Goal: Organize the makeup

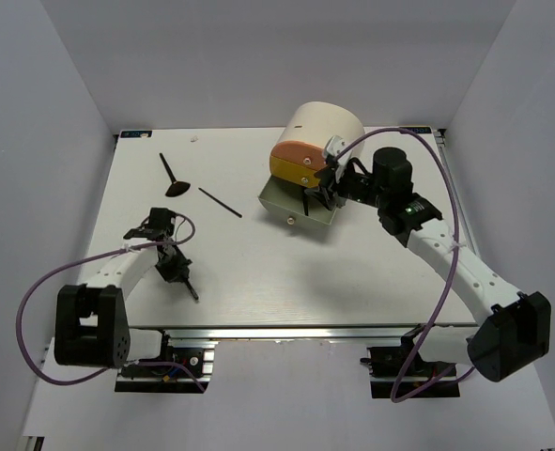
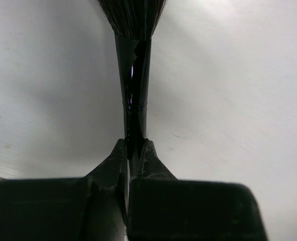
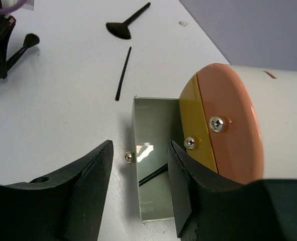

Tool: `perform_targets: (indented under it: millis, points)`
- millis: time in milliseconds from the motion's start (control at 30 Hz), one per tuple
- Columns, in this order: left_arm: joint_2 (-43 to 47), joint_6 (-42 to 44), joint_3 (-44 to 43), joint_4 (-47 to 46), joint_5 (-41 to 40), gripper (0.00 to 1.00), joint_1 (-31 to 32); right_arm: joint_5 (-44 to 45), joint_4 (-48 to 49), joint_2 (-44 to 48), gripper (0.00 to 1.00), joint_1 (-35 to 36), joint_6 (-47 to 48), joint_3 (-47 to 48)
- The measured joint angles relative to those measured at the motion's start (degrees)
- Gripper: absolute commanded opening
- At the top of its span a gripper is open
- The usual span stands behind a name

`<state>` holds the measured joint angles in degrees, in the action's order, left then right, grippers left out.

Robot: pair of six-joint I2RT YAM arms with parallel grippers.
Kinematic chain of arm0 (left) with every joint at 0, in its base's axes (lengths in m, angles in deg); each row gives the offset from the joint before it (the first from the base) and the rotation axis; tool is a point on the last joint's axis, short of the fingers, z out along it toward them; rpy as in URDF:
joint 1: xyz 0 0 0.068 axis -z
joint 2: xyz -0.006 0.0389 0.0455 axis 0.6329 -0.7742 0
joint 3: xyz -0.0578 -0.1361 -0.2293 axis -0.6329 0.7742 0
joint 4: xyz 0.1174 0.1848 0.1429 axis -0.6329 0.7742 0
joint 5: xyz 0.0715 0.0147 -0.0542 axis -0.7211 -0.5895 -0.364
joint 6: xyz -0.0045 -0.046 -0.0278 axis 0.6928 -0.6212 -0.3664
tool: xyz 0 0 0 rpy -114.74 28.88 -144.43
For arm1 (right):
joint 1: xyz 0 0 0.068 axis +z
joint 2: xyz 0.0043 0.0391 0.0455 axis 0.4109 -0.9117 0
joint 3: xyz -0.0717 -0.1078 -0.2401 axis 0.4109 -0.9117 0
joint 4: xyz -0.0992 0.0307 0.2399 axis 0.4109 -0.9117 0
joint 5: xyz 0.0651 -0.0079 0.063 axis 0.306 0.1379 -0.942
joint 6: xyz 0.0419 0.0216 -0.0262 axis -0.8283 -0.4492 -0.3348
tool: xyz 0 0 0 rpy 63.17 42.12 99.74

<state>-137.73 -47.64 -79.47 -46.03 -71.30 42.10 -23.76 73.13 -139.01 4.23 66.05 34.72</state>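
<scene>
Black and glossy, the held brush (image 2: 133, 75), pinched at its narrow waist by the left gripper (image 2: 134, 146), jaws closed tight on the handle. Long axis straight out ahead of the jaws in the left wrist view, bristles at the far end. Bristle tips cut off by the top edge; rear of the handle hidden behind the fingers. White table (image 1: 258, 272) close beneath, brush perhaps just touching it. Seen from overhead, at the near left of the table, one end of the brush sticking out clearly from the gripper toward the near right.

Two more brushes loose on the far left of the table. Flat-headed brush (image 1: 175, 184), dark head toward the near side, handle slanting away to the far left. Thin brush (image 1: 220, 202) just beside it but apart, slanting from far left to near right.

Right gripper (image 3: 139, 145) open, fingers spread over the open drawer (image 3: 153, 115) of the cream drawer unit (image 1: 322, 127), nothing pinched between them. Near part of the drawer covered by one finger. Dark sliver (image 3: 153, 174) inside the drawer, too dim to name.
</scene>
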Motion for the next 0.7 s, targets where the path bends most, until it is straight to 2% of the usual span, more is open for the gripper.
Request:
perform_targets:
  millis: [133, 333, 500, 700]
  points:
    - [6.2, -3.6, -3.4, -3.9, 5.1, 0.0, 5.4, 1.2, 4.0, 4.3, 0.57, -1.2, -0.6, -3.6]
    - [6.5, -16.7, -11.8, -20.8, 12.9, 0.0, 16.6, 5.5, 9.7, 8.2, 0.62, -1.8, -1.9, -8.2]
    - [-2.3, -30.6, -14.4, -34.6, 13.7, 0.0, 25.9, 10.8, 13.2, 9.7, 0.62, -2.0, -3.6, -11.2]
    - [-17.3, -42.2, -20.9, -42.7, 11.2, 0.0, 32.1, 14.4, 13.9, 11.5, 0.61, -3.0, -5.0, -11.9]
